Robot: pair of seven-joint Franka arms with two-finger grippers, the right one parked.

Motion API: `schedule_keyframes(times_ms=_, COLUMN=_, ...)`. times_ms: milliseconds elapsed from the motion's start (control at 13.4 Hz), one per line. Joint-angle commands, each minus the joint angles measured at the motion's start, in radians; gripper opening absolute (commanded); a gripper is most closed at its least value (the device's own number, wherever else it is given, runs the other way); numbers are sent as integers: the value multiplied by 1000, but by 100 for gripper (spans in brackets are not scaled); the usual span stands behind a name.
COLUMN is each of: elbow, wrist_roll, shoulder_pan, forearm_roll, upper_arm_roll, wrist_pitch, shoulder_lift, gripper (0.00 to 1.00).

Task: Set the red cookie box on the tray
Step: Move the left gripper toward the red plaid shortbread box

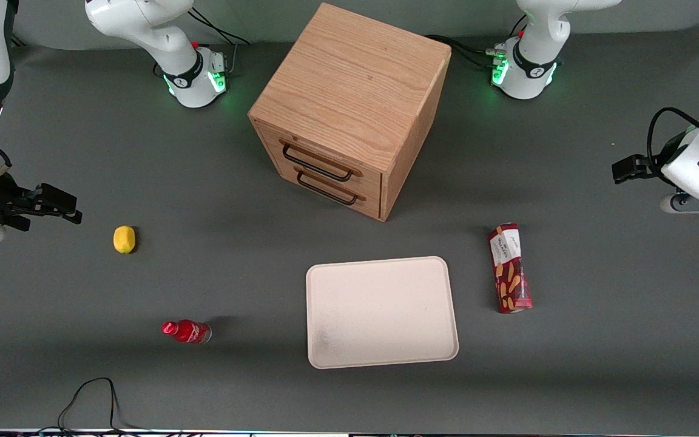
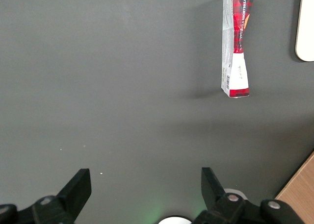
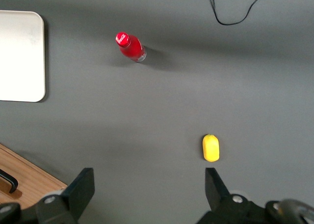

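The red cookie box (image 1: 510, 267) lies flat on the grey table beside the tray (image 1: 381, 311), on the working arm's side of it. The tray is cream-beige and bare. My left gripper (image 1: 622, 169) hangs above the table toward the working arm's end, farther from the front camera than the box and well apart from it. In the left wrist view the gripper (image 2: 145, 177) is open and empty over bare table, with the cookie box (image 2: 237, 42) and a corner of the tray (image 2: 306, 28) in sight.
An oak drawer cabinet (image 1: 349, 103) with two closed drawers stands at mid-table, farther from the front camera than the tray. A yellow lemon (image 1: 124, 239) and a small red bottle (image 1: 187, 331) lie toward the parked arm's end. A black cable (image 1: 91, 394) loops near the front edge.
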Motion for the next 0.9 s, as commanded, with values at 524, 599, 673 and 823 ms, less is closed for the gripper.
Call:
schedule_keyframes(times_ms=524, elbow=122, wrist_roll=21, shoulder_pan=-5, forearm_roll=-3, upper_arm_roll=4, wrist_pitch=-96, shoulder_lift=71, gripper=100)
schedule_keyframes(times_ms=599, elbow=122, wrist_roll=18, shoulder_pan=-2, forearm_roll=-4, upper_arm_roll=4, wrist_pitch=-97, shoulder_lift=73, gripper=100)
schedule_keyframes(times_ms=673, elbow=121, wrist_roll=18, shoulder_pan=-2, forearm_roll=-4, upper_arm_roll=4, wrist_pitch=-99, shoulder_lift=73, gripper=100)
schedule_keyframes(times_ms=823, elbow=121, wrist_roll=18, shoulder_pan=-3, forearm_roll=-4, upper_arm_roll=4, wrist_pitch=-99, shoulder_lift=73, gripper=100)
